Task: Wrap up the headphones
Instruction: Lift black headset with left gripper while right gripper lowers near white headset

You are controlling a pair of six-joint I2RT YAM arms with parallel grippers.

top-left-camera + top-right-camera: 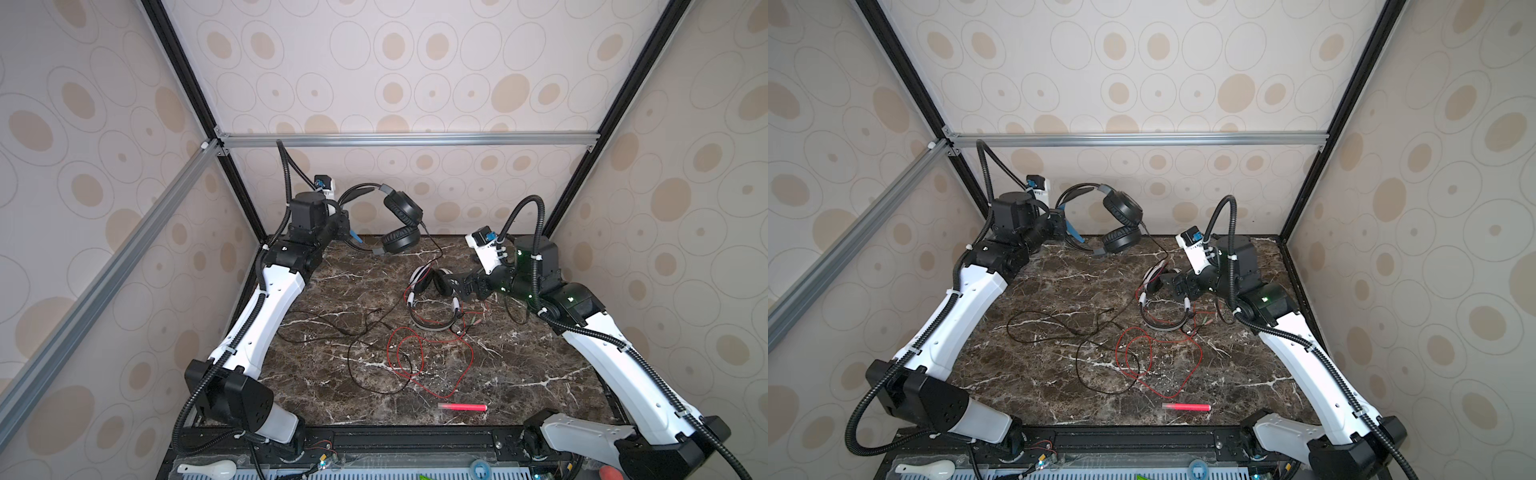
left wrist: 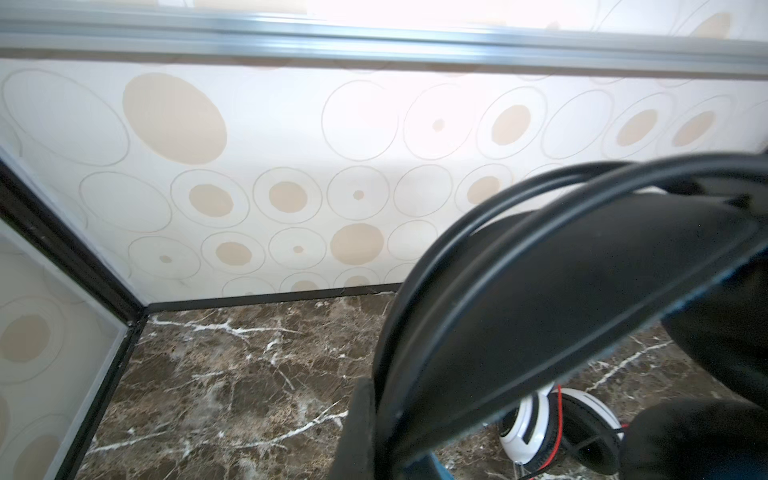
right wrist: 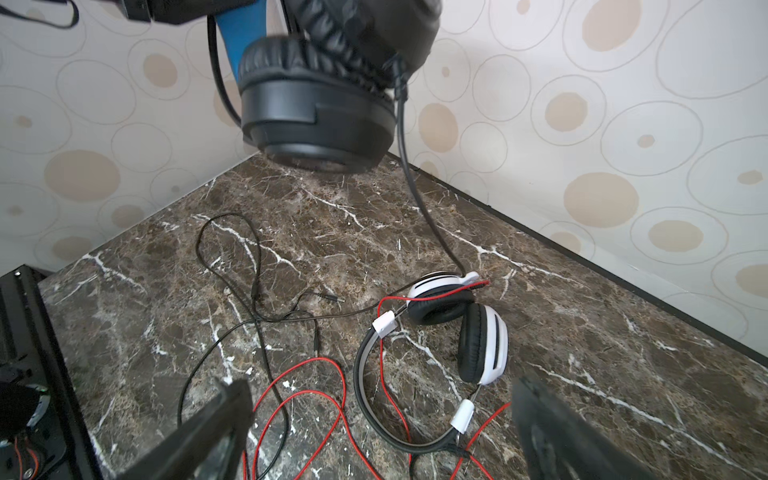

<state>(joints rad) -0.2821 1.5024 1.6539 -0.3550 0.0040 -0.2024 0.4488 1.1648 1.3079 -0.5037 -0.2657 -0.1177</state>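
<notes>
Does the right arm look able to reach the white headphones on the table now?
Probably yes. The right end effector is open close over the white headphones, with nothing between them. Only the black cable of the raised black headphones drops close beside one white cup.

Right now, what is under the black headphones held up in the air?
Only bare marble table lies under the black headphones; their black cable hangs down toward the white headphones. The left end effector covers part of the headband.
</notes>
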